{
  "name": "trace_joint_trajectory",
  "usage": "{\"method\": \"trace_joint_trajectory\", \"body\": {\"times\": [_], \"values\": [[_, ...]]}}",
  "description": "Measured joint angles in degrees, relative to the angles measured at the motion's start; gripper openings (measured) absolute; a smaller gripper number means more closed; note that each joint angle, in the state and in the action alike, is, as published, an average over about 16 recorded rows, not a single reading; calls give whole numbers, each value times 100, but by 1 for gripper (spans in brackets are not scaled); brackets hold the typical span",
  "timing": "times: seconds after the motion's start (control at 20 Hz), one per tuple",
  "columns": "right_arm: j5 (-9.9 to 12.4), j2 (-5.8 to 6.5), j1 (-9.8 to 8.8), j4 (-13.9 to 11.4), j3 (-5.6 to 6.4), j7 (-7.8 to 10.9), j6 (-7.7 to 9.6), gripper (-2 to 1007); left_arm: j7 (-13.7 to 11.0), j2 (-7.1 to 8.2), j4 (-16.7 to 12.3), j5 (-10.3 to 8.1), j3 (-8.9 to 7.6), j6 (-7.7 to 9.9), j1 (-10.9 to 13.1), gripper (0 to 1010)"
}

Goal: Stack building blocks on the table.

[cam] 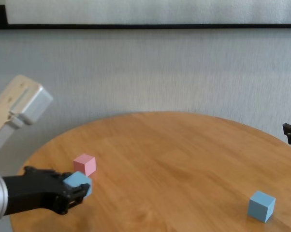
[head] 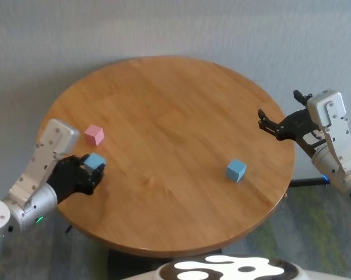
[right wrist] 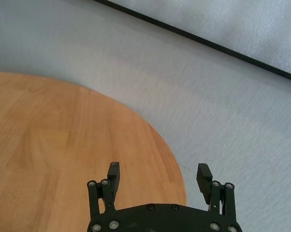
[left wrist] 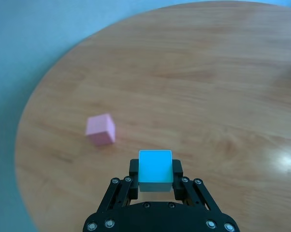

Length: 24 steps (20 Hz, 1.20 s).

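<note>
My left gripper (head: pixel 94 170) is shut on a light blue block (head: pixel 94 161) at the table's left side, just in front of the pink block (head: pixel 94 135). In the left wrist view the held blue block (left wrist: pixel 155 170) sits between the fingers (left wrist: pixel 134 170), with the pink block (left wrist: pixel 101 129) a short way beyond on the wood. The chest view shows the held block (cam: pixel 78 181) near the pink block (cam: pixel 84 164). A second light blue block (head: pixel 236 170) rests alone at the table's right front. My right gripper (head: pixel 269 123) hangs open over the table's right edge, nothing in it.
The round wooden table (head: pixel 169 116) has bare wood across its middle and back. A grey wall stands behind it, with a dark strip (right wrist: pixel 194 36) along the wall. The robot's white body (head: pixel 228 269) shows at the near edge.
</note>
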Motion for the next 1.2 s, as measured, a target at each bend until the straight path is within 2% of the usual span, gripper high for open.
{"method": "trace_joint_trajectory", "body": {"times": [0.3, 0.5, 0.9, 1.2], "values": [[0, 0, 0, 0, 0, 0, 0, 1005, -812, 253, 89, 186, 271, -411, -331, 405], [0, 0, 0, 0, 0, 0, 0, 1005, -1426, 331, 286, 179, 473, -714, -628, 405], [0, 0, 0, 0, 0, 0, 0, 1005, -2651, 300, 982, 23, 949, -1288, -1401, 405], [0, 0, 0, 0, 0, 0, 0, 1005, -3196, 155, 1531, -47, 1292, -1551, -1938, 405]]}}
